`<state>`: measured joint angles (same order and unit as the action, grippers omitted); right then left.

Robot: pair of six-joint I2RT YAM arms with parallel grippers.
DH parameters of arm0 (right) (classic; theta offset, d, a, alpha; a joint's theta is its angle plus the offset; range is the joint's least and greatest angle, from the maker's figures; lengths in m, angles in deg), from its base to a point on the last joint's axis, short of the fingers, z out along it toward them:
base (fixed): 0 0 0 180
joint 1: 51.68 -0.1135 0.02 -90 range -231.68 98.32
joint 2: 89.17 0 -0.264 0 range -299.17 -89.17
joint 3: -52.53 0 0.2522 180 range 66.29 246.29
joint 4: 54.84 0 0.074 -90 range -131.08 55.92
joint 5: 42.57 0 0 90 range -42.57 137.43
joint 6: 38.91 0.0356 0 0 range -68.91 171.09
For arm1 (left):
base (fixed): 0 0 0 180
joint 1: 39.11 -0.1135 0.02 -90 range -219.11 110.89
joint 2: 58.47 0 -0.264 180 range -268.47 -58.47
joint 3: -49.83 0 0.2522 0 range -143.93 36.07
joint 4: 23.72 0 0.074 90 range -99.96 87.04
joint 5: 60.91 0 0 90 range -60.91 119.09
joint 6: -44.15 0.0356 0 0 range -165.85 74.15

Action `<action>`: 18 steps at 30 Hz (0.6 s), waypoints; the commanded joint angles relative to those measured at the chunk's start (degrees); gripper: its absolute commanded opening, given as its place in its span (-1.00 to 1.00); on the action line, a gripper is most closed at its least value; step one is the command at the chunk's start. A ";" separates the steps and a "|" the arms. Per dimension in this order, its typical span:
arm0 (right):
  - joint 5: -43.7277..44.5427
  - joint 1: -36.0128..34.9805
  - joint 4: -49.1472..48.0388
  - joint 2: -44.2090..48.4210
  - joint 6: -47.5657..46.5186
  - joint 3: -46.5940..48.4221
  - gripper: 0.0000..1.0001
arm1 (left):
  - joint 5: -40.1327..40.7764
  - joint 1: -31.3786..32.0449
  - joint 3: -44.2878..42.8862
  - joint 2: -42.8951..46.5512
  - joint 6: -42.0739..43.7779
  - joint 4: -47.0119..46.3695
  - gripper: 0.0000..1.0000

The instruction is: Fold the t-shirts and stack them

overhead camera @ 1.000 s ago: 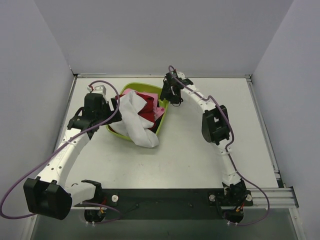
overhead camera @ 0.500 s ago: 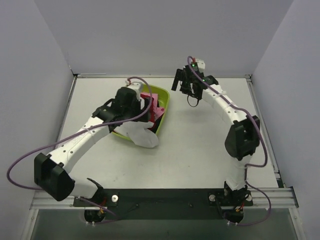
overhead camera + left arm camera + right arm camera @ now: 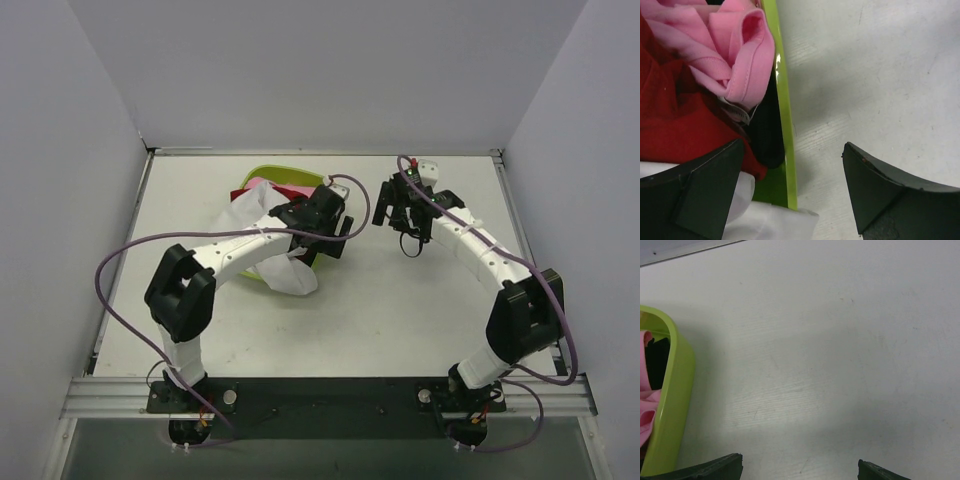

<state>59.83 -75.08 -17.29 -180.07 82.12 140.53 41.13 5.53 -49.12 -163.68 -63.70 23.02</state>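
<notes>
Inside the green basin, tucked under a fold of the pink shirt, a small white tag shows in the left wrist view. Its print is too small to read, and no other writing shows in any view.

The left tool stands wide open and holds nothing. It straddles the basin's rim on the side facing the right arm. One finger hangs over the clothes inside, above the dark red shirt and a patch of the white shirt. The other finger hangs over the bare table just outside the rim. Whether the inner finger touches the cloth I cannot tell.

The right tool is also spread wide with nothing between its fingers, over bare table near that same side of the basin and apart from the rim.

All four shirts, one of them black, lie crumpled in the basin, none folded. Only the overhead view shows the white one's spread: it fills the basin's near part and spills over the near rim onto the table. The pink and red ones lie behind it toward the basin's far side. The right wrist view catches just a curve of the rim and slivers of pink and black.
</notes>
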 commanded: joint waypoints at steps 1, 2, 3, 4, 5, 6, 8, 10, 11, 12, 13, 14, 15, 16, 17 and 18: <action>1.75 -0.60 0.29 5.11 0.88 -2.78 0.98 | 2.29 -0.26 -4.90 -2.36 2.64 -0.72 0.80; 1.49 -0.60 0.20 5.28 1.05 -3.04 0.97 | 2.38 -0.17 -5.07 -2.89 2.73 -0.63 0.80; 1.22 -0.60 0.03 5.37 1.14 -3.65 0.97 | 2.29 -0.26 -5.42 -3.85 2.90 -0.80 0.79; 0.96 -0.68 -0.15 5.55 1.06 -4.01 0.97 | 2.12 -0.26 -5.51 -4.30 3.08 -0.98 0.79; 0.69 -0.60 -0.32 5.72 1.32 -4.27 0.97 | 1.68 -0.26 -5.60 -4.65 3.17 -1.07 0.77; 0.52 -0.77 -0.67 5.64 1.32 -4.62 0.97 | 1.42 -0.26 -5.60 -5.26 3.17 -1.24 0.76; 0.17 -0.68 -0.76 5.46 1.58 -5.06 0.96 | 1.06 -0.17 -5.43 -5.71 3.34 -1.33 0.69; -0.19 -0.86 -1.11 5.46 1.76 -5.77 0.96 | 1.24 -0.35 -5.17 -6.50 3.87 -0.98 0.62; -0.54 -0.86 -1.38 5.55 1.76 -6.03 0.96 | 1.59 -0.35 -4.99 -6.76 4.13 -0.80 0.49; -0.45 -0.95 -1.64 5.64 2.02 -6.38 0.96 | 1.68 -0.43 -4.81 -7.37 4.22 -0.46 0.44; -0.45 -1.03 -1.82 5.64 2.19 -6.91 0.96 | 1.85 -0.69 -4.46 -7.64 4.31 -0.19 0.40; -0.71 -0.95 -2.17 5.81 2.20 -7.26 0.96 | 1.77 -0.96 -4.11 -8.08 4.22 -0.19 0.23; -0.71 -1.03 -2.43 5.81 2.54 -7.44 0.96 | 1.77 -1.22 -3.85 -8.17 4.22 -0.19 0.10; -0.98 -1.04 -2.69 5.90 2.64 -7.70 0.96 | 1.77 -1.49 -3.67 -8.34 4.22 -0.01 -0.03; -1.24 -1.12 -3.13 5.99 2.90 -8.14 0.95 | 2.29 -2.01 -3.23 -8.69 4.31 0.07 -0.15; -1.59 -1.21 -3.40 6.08 2.99 -8.32 0.95 | 2.64 -2.45 -3.23 -8.70 4.40 0.16 -0.34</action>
<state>58.92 -75.78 -19.45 -176.07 83.89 133.27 42.44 4.92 -52.05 -171.86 -60.14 22.97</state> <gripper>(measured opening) 0.979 0.456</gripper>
